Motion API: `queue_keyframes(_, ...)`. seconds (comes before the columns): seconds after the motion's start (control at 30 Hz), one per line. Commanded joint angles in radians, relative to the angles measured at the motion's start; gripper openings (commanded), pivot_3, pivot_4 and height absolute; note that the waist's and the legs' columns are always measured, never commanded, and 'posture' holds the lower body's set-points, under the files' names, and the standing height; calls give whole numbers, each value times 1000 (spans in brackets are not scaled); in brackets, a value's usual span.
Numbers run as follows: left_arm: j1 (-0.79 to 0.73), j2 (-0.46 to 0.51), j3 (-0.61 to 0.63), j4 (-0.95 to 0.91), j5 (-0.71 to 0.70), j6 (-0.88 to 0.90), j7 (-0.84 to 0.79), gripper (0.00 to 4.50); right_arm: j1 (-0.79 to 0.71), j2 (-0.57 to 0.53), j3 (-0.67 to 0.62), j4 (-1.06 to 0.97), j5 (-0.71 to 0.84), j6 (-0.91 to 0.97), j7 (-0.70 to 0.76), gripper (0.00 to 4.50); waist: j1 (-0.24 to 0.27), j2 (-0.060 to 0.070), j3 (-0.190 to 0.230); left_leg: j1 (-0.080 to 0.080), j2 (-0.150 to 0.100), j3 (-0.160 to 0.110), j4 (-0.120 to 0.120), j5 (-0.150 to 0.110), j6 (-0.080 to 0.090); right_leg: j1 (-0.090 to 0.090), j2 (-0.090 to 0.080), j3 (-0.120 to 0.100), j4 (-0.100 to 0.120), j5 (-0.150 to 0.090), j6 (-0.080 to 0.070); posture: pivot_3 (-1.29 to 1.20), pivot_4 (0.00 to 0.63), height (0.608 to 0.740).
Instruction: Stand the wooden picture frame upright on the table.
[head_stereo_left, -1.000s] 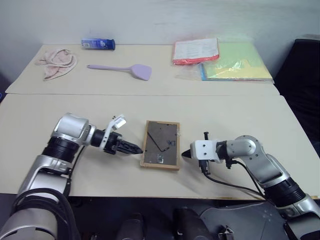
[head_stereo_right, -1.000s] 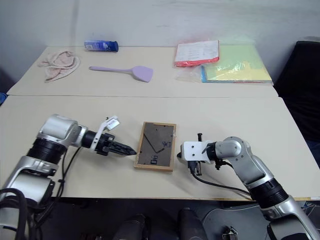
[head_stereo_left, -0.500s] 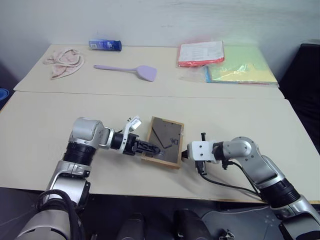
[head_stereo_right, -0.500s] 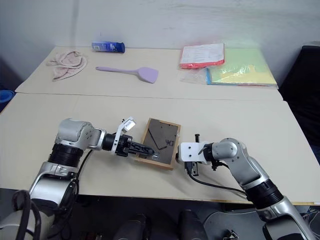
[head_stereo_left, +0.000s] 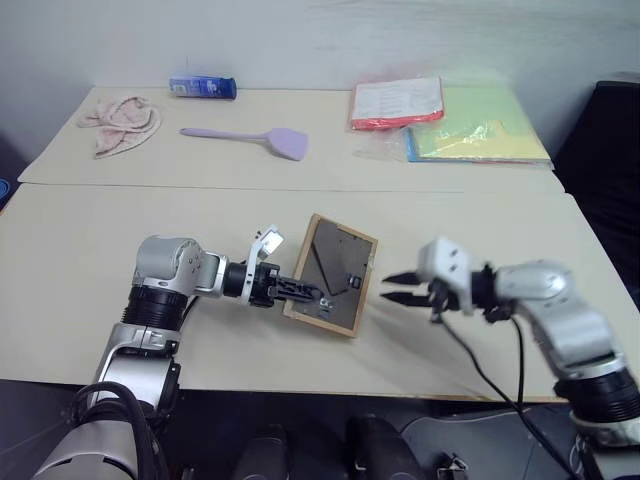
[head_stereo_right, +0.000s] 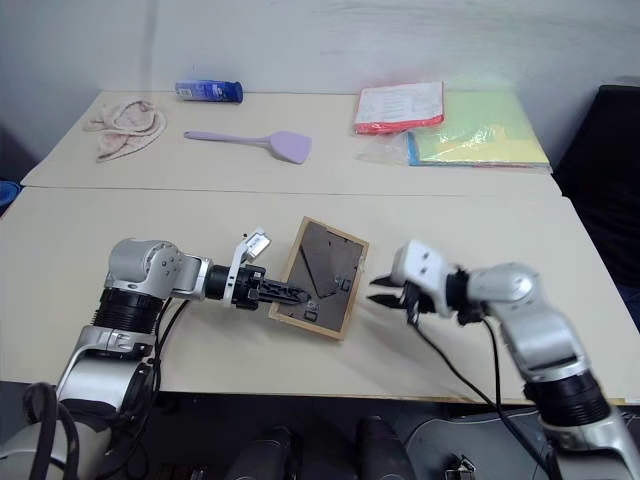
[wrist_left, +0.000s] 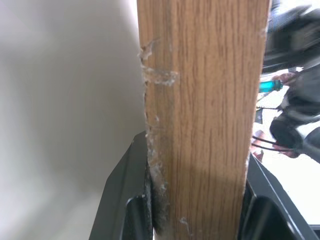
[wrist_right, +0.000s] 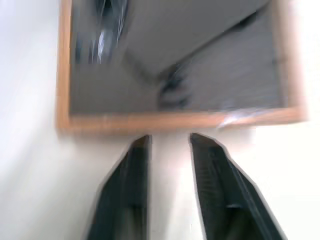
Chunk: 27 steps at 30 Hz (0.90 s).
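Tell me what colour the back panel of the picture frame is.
Dark grey-brown, bordered by light wood; the wooden picture frame shows it best in the left eye view.

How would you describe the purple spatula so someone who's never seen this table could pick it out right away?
Look to the far panel of the cream table, beyond the seam. Between the pink cloth and the red folder, just in front of the blue packet, lies the spatula. It is the only lilac thing there, long-handled with a flat blade.
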Motion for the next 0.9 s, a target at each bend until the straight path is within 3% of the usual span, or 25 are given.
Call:
queue_keyframes(0.03,-39,14,8,-60,-52,-40,-34,1280,-134,29,-87,-47,221,258,-51,2490,-2,0,0,0,0,-1,-1,0,0,0,0,0,0,0,0,0,150,740)
queue_keyframes(0.23,-51,16,10,-113,-99,-70,-66,1280,-275,138,-60,55,288,392,-178,4495,3,0,0,-2,0,-1,-6,1,-1,-3,-1,0,-3,0,-1,0,150,740)
queue_keyframes(0.47,-43,49,26,-196,-192,-58,-124,1280,-328,181,-11,122,280,390,-234,4500,5,0,0,-22,-1,0,2,2,-2,-23,-1,0,6,0,0,0,150,740)
queue_keyframes(0.57,-41,57,14,-200,-189,-78,-119,1280,-331,166,20,87,302,381,-192,4500,5,0,0,-29,-1,0,7,2,-2,-29,-1,1,7,0,0,0,150,740)
queue_keyframes(0.73,-44,61,-17,-170,-156,-127,-111,1280,-306,121,17,-23,400,419,-125,4500,7,0,0,-30,-1,0,7,2,-1,-31,-1,0,7,0,0,0,150,740)
queue_keyframes(0.9,-66,68,-30,-127,-146,-151,-123,1280,-276,76,19,-54,400,399,-131,4500,8,0,0,-31,-2,0,7,2,-1,-31,-1,0,7,0,1,0,150,740)
